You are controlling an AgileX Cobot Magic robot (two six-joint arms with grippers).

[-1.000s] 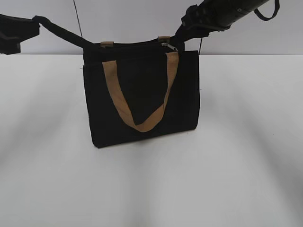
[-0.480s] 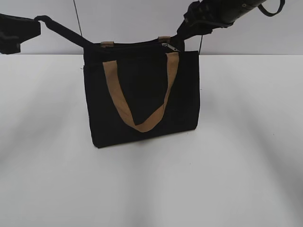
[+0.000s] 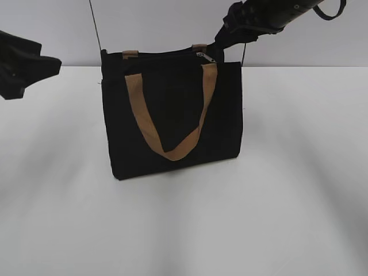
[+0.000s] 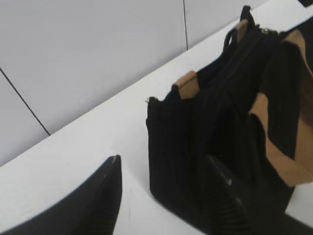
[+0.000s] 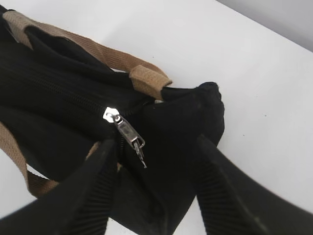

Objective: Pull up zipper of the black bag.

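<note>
The black bag (image 3: 172,109) stands upright on the white table, with a tan handle (image 3: 172,152) hanging down its front. Its metal zipper pull (image 3: 203,56) sits at the right end of the top edge, and the zipper line to its left looks closed. My right gripper (image 3: 221,49) is open just above that right end. In the right wrist view its fingers (image 5: 154,147) straddle the bag's end (image 5: 186,117), and the pull (image 5: 129,133) hangs between them untouched. My left gripper (image 3: 54,62) is open and empty, apart from the bag's left side. In the left wrist view (image 4: 163,161) the bag's end (image 4: 171,132) lies just ahead.
The white table (image 3: 287,184) stretches wide in front of the bag and to both sides. A pale wall with thin dark seams (image 3: 95,26) stands close behind the bag.
My left gripper has opened and let go of the bag's top left corner. That corner has sprung back, while the rest of the bag and the right arm have hardly moved.
</note>
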